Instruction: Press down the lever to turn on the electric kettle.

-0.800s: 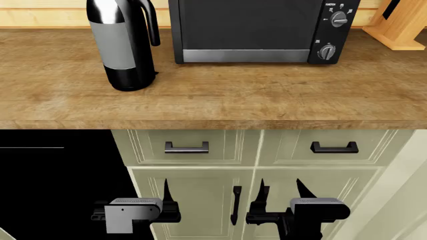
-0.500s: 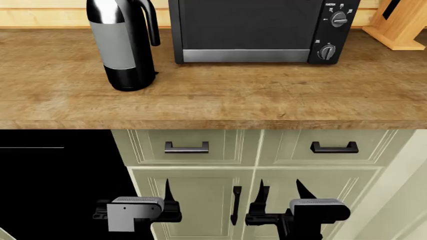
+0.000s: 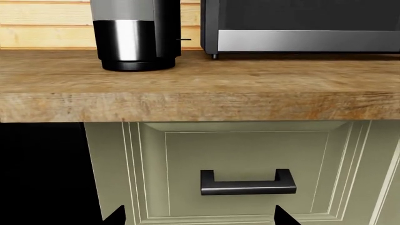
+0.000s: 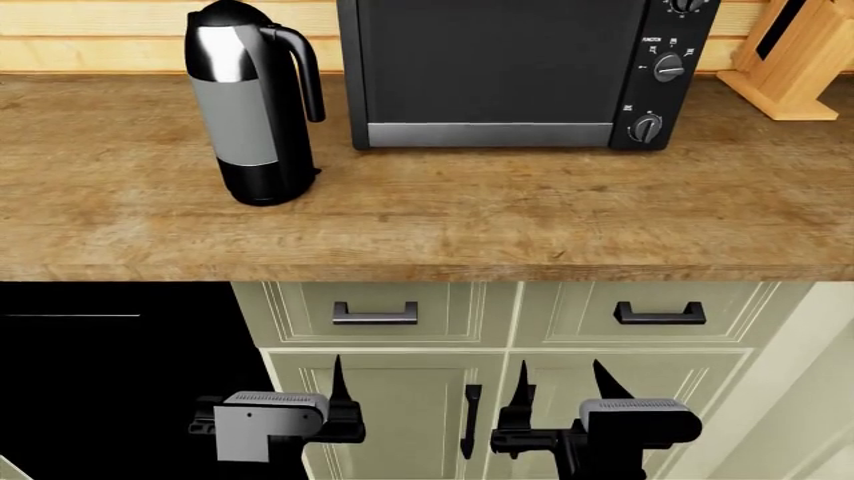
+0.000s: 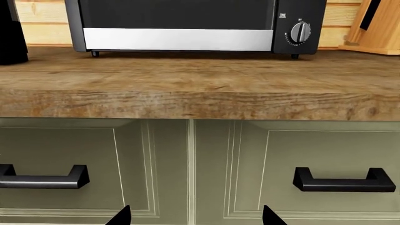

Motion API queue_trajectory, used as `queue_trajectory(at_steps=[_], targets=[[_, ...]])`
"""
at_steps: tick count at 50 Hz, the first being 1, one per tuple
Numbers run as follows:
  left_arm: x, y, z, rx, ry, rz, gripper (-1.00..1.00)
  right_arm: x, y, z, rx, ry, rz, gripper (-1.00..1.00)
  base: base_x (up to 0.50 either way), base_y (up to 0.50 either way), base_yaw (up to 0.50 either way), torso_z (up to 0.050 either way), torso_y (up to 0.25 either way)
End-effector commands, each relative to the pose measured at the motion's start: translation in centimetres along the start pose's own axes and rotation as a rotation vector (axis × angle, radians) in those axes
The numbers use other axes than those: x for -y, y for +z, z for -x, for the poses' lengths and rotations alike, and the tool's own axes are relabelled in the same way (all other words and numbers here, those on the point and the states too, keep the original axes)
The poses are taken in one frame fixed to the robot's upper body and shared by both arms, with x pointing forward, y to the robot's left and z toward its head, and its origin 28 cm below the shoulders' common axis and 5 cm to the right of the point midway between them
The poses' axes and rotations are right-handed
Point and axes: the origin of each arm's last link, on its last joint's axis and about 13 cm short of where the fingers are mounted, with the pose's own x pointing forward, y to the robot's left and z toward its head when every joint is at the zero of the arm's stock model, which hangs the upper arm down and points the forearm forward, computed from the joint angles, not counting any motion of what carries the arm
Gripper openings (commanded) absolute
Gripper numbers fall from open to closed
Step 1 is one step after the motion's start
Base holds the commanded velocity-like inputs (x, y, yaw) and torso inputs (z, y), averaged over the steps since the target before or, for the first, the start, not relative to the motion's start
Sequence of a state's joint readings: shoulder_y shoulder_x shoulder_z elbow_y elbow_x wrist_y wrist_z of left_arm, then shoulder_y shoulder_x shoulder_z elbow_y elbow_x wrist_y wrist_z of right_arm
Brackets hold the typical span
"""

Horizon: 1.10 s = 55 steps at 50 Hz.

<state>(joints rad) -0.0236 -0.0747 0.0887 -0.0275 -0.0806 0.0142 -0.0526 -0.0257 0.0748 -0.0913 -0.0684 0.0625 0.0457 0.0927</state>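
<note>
The electric kettle [image 4: 254,100] stands upright at the counter's back left, with a black domed top, grey middle band and black loop handle on its right. The lever [image 4: 318,172] is a tiny black tab at its base on the handle side. It also shows in the left wrist view [image 3: 185,39] beside the kettle's base [image 3: 134,42]. My left gripper [image 4: 287,395] and right gripper [image 4: 563,385] hang low in front of the cabinet doors, well below the counter. Both are open and empty, fingertips wide apart in the wrist views [image 3: 196,218] [image 5: 195,218].
A boxy black oven [image 4: 521,70] with round knobs stands right of the kettle. A wooden knife block [image 4: 801,55] is at the far right. The wooden countertop [image 4: 467,220] overhangs cream drawers with black handles [image 4: 375,314] [image 4: 659,314]. A black opening lies at lower left.
The head view has shifted, so the counter sits lower in the picture and the kettle's domed top now shows. Both grippers stay about where they were.
</note>
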Motion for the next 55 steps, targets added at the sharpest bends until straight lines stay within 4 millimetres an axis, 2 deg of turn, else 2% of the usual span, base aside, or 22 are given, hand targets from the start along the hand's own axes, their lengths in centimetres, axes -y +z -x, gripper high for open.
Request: queue_trajectory(at_steps=[1, 23, 27, 31, 43, 55], targets=[[0.0, -0.1, -0.1, 0.004, -0.003, 0.002, 1.00, 0.0, 0.0, 0.1, -0.001, 0.002, 0.004, 1.00, 0.00, 0.00, 0.00, 0.050, 0.000], [0.0, 0.3, 0.2, 0.028, 0.010, 0.017, 1.00, 0.4, -0.5, -0.3, 0.021, 0.002, -0.020, 1.00, 0.00, 0.00, 0.00, 0.045, 0.000], [-0.5, 1.7, 0.3, 0.077, 0.023, 0.053, 1.00, 1.3, 1.6, 0.2, 0.072, -0.023, -0.084, 1.00, 0.00, 0.00, 0.00, 0.000, 0.000], [-0.9, 4.3, 0.5, 0.135, 0.038, 0.051, 1.00, 1.6, 3.1, 0.3, 0.090, -0.025, -0.081, 1.00, 0.00, 0.00, 0.00, 0.000, 0.000], [-1.7, 9.3, 0.1, 0.212, 0.083, 0.019, 1.00, 2.0, 8.2, 0.7, 0.139, -0.003, -0.051, 1.00, 0.00, 0.00, 0.00, 0.000, 0.000], [-3.0, 14.3, -1.6, 0.219, 0.120, -0.036, 1.00, 2.5, 13.2, -0.2, 0.156, 0.033, 0.022, 1.00, 0.00, 0.00, 0.00, 0.000, 0.000]])
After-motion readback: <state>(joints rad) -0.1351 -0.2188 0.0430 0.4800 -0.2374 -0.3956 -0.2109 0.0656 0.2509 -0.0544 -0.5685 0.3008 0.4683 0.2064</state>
